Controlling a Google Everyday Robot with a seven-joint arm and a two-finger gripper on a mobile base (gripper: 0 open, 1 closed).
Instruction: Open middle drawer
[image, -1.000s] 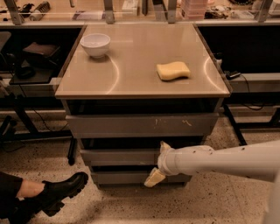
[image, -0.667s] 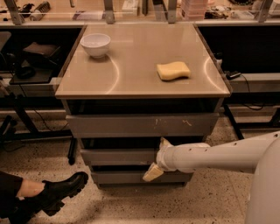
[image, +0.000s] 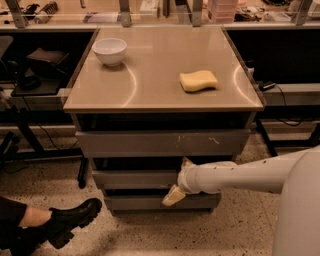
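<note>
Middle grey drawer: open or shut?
Looks shut: no tray shows behind the plain grey middle drawer front; the claw is on its right half.

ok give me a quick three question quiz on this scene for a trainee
1. True or false: the sponge lies on the floor.
2. The hand is at which drawer front? A top, B middle drawer, C bottom.
3. Fill in: apart from the sponge, the cabinet top holds a white ___.
Key: 1 false, it lies on the cabinet top; 2 B; 3 bowl.
</note>
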